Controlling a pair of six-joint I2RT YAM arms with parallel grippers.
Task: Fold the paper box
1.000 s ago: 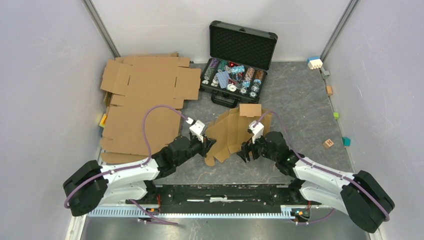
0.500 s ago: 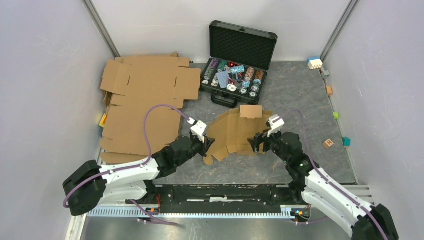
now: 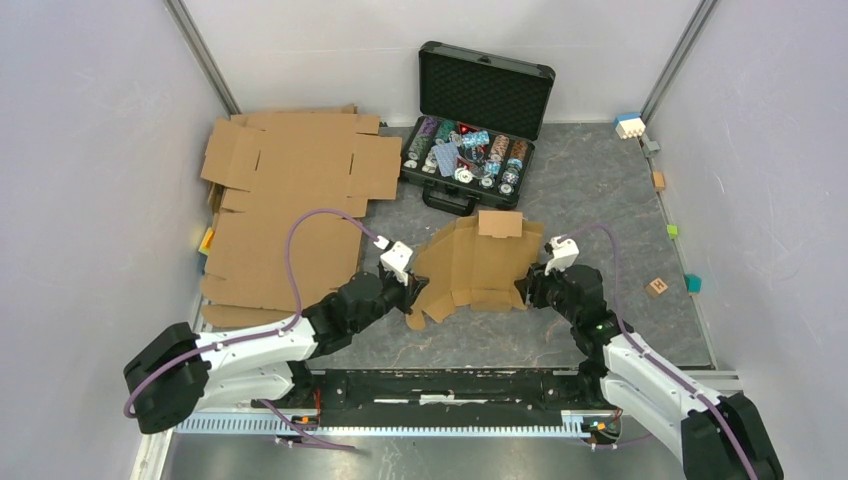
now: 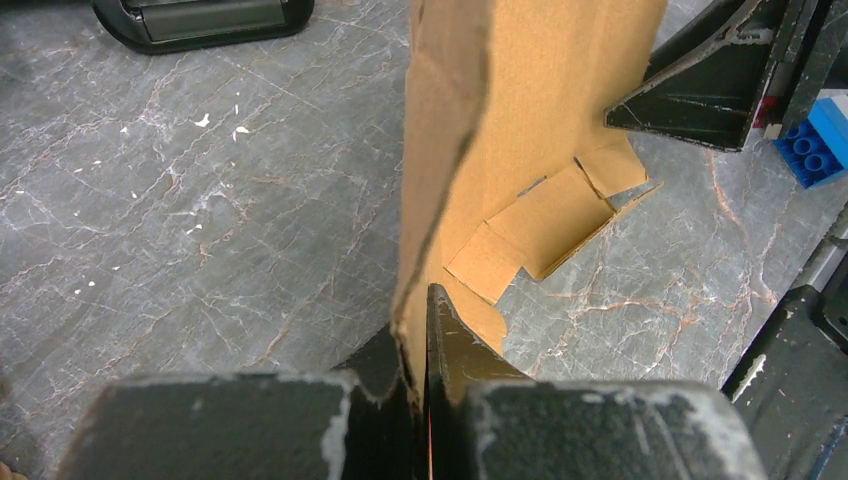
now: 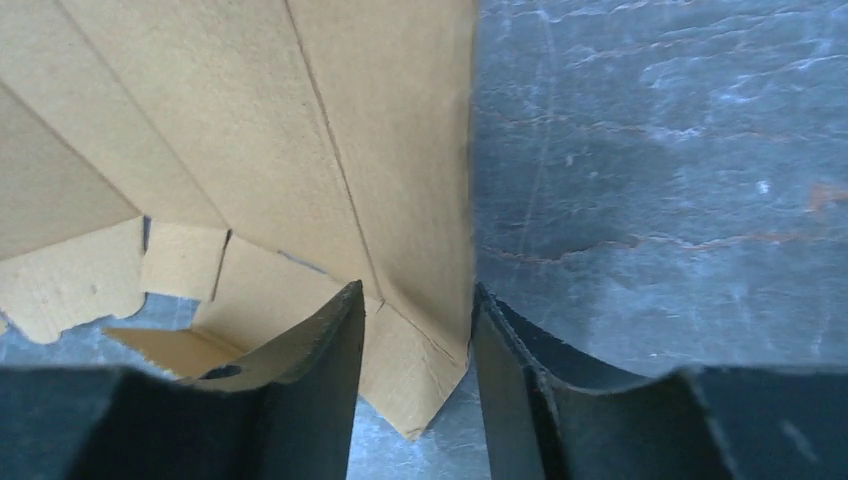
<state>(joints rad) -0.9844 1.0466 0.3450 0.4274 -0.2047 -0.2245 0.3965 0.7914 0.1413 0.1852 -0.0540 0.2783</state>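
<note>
From above, the paper box (image 3: pixel 470 265) sits mid-counter between my two arms, partly lifted and not flat. My left jaws are clenched on its left edge, and my right jaws sit at its right edge. Just behind it the open black case of chips (image 3: pixel 478 110) crowds the far side. The bigger flat cardboard sheets (image 3: pixel 290 190) lie beside my left arm, near the box but apart from it. A wooden cube (image 3: pixel 657 287) and a white-and-blue block (image 3: pixel 629 125) lie well off to the right on the counter (image 3: pixel 600 190).

Through my left wrist, the paper box (image 4: pixel 540 90) rises upright from my tightly pinched jaws, its small tabs hanging down near the counter (image 4: pixel 200 220). Of my right jaws, one black finger (image 4: pixel 700 95) shows past the sheet. The case's rim (image 4: pixel 200 15) is at the top, and a blue block (image 4: pixel 815 140) at the right.

Through my right wrist, a corner of the paper box (image 5: pixel 300 130) lies between my fingers (image 5: pixel 300 400). These jaws stand apart, straddling the card, not clamped on it. Bare counter (image 5: pixel 650 200) lies to the right.
</note>
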